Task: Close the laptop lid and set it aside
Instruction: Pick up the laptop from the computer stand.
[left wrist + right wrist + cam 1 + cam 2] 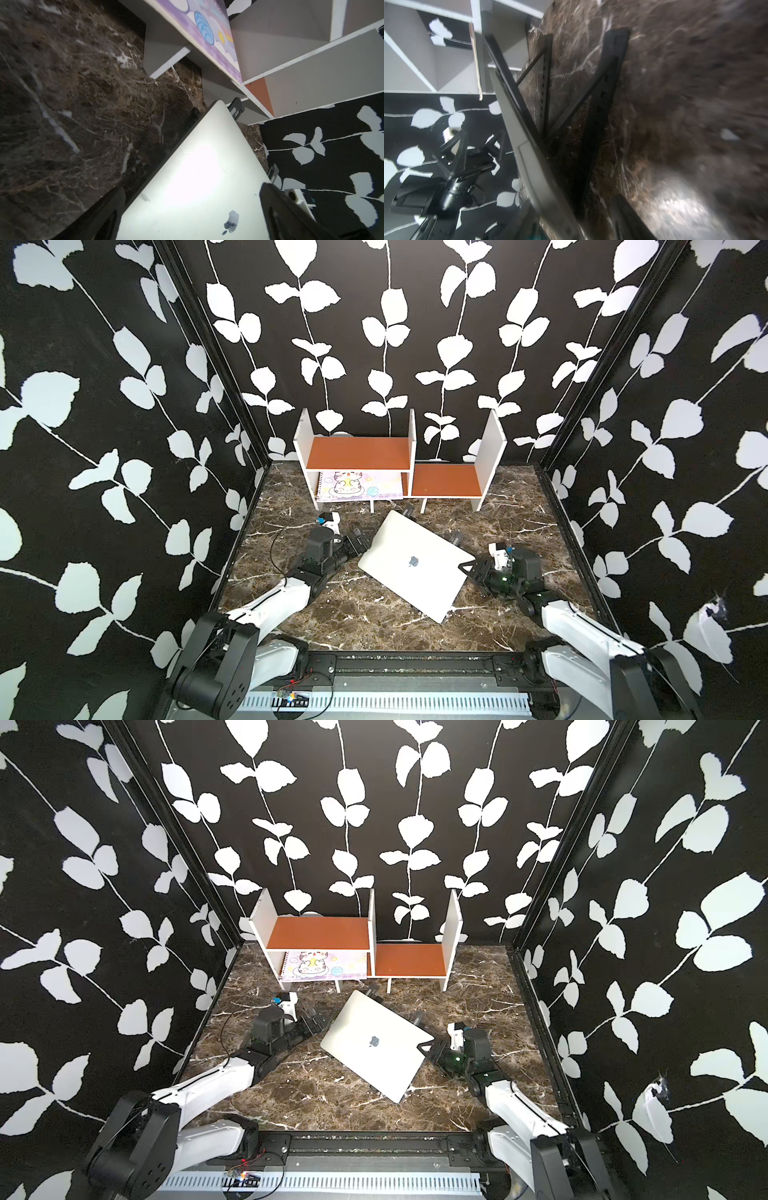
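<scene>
Two white-and-black robot arms reach in from the near edge of a dark brown marble table (353, 614). The left arm (282, 597) stretches toward the middle. Its left tool (358, 544) is raised above the table, just beside the left edge of the laptop (419, 585). In the left wrist view this tool's black fingers (291, 218) are spread wide and grip nothing, with the pale lid showing between them.

The right arm (573, 622) comes in from the other side. The right tool (468, 570) meets the laptop's right corner, and one dark finger overlaps that corner in both top views. This tool is still closing and does not yet pinch the edge.

The laptop sits mid-table, turned at an angle to the table's edges. Its lid (365, 1027) is shut, silver-grey outer face up, with the apple logo (412, 561) showing. It rests tilted on a black folding stand (602, 104), whose ends poke out past its far edge.

Farther back, against the wall, stands a white shelf unit (492, 448) with orange boards. A pastel cartoon-cat notebook (357, 485) lies in its lower left compartment. Black wallpaper (374, 302) with white leaves rises behind.
</scene>
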Controlling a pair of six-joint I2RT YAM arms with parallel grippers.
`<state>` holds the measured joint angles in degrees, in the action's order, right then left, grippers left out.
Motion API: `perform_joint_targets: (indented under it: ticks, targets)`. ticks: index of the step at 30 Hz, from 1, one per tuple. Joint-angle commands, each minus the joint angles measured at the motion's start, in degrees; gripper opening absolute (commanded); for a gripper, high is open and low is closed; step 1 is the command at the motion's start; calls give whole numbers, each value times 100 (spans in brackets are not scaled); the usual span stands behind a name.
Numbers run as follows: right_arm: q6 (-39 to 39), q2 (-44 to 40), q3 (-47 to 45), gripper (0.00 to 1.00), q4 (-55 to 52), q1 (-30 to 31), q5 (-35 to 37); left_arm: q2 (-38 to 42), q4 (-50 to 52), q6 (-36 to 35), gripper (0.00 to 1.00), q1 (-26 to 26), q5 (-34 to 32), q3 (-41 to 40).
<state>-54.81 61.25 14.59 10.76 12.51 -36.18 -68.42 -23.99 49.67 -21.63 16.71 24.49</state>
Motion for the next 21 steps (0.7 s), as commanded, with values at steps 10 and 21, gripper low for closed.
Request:
perform_joint_targets:
  ticks: [10, 21]
  targets:
    - [175, 795, 27, 31, 1749, -20, -766, 242, -371, 324, 99, 18, 202, 16]
    - [-126, -379, 154, 10, 794, -16, -604, 412, -166, 302, 98, 18, 106, 105]
